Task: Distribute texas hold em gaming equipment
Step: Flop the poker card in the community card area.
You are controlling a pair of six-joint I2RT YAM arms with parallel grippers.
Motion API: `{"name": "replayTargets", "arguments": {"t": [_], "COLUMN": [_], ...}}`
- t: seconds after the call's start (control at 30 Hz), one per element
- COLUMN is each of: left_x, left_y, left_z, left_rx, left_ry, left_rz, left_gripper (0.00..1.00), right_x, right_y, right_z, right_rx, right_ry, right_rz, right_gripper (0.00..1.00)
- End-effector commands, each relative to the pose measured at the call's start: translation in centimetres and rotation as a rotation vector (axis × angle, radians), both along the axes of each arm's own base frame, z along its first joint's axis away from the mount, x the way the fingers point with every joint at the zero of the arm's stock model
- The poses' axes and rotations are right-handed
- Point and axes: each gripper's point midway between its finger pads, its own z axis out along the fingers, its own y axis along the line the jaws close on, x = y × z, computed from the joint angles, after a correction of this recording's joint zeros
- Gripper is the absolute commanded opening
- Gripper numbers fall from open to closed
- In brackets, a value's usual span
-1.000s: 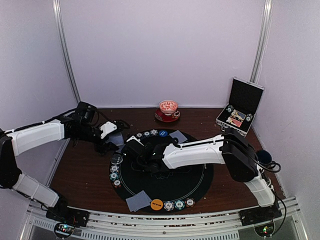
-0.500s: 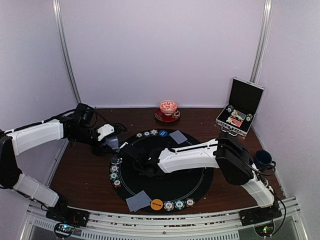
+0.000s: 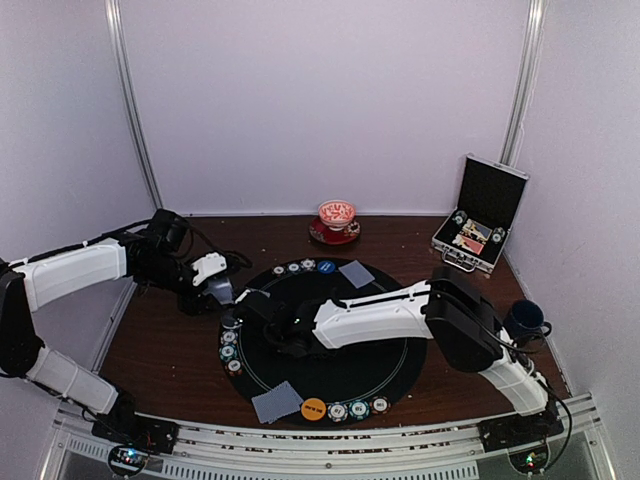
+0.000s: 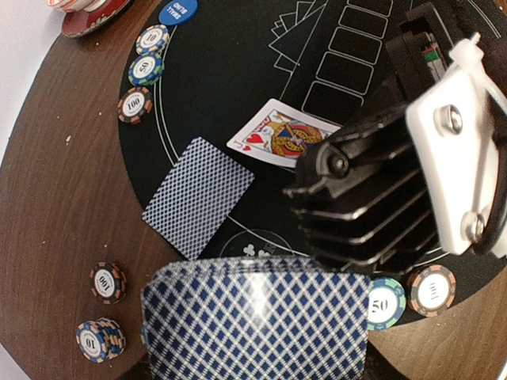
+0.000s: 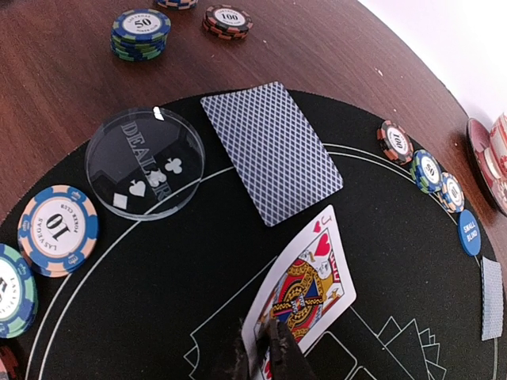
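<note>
My left gripper [image 3: 215, 290] is shut on a deck of blue-diamond-backed cards [image 4: 253, 317] at the mat's left edge; the deck hides its fingers. My right gripper [image 5: 265, 356] is shut on the near end of a face-up jack of hearts [image 5: 305, 289], low over the black mat [image 3: 330, 350]. Whether the jack touches the mat I cannot tell. Just beyond it lies a face-down card [image 5: 272, 152], beside the clear dealer disc [image 5: 145, 162]. Striped chips [image 5: 58, 229] line the mat's edge. A blue disc [image 5: 469, 232] sits at the far rim and an orange disc [image 3: 313, 408] at the near rim.
Two more face-down cards lie on the mat, one far [image 3: 357, 273] and one near [image 3: 277, 401]. Loose chips [image 4: 105, 282] sit on the wood left of the mat. An open silver-edged case [image 3: 478, 218] stands back right. A red cup on a saucer [image 3: 336, 222] is at the back and a dark mug [image 3: 525, 318] at the right.
The right forearm has swung left and nearer, carrying the jack toward the mat's left side. The left gripper with the deck has shifted slightly.
</note>
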Motion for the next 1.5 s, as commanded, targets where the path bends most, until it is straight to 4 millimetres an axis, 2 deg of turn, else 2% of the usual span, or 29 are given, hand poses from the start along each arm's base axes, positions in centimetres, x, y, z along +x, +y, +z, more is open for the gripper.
{"name": "replayTargets", "arguments": {"t": [0.0,0.17,0.33,0.47,0.67,0.97,1.2,1.47], "left_x": [2.2,2.4,1.9,1.5,2.1,3.1,3.2,3.1], "left_y": [-3.0,-2.9,-2.9,-2.8,-2.5,-2.2,-2.1,-2.0], "left_z": [4.7,4.8,5.2,5.5,5.0,5.0,5.2,5.3], "left_rx": [-0.159,-0.161,-0.17,-0.17,-0.156,-0.16,-0.162,-0.164], "left_ry": [-0.164,-0.167,-0.174,-0.184,-0.174,-0.169,-0.175,-0.179], "left_rz": [-0.062,-0.052,-0.072,-0.086,-0.055,-0.021,-0.019,-0.016], "left_gripper": [0.59,0.59,0.59,0.59,0.59,0.59,0.59,0.59], "right_x": [-5.7,-6.2,-3.6,-2.6,-2.2,-3.4,-3.6,-4.2], "right_y": [2.3,2.1,-0.3,-1.6,-2.9,-0.7,0.8,1.3], "right_z": [-4.0,-4.3,-2.3,-0.8,0.3,-1.1,-1.6,-2.3], "right_rx": [-0.116,-0.145,-0.137,-0.079,-0.033,-0.049,-0.061,-0.108], "right_ry": [0.063,0.043,-0.07,-0.075,-0.083,-0.032,-0.021,-0.042], "right_rz": [0.221,0.221,0.045,-0.015,-0.05,0.076,0.103,0.095], "right_gripper": [0.12,0.13,0.07,0.04,0.04,0.04,0.06,0.18]}}
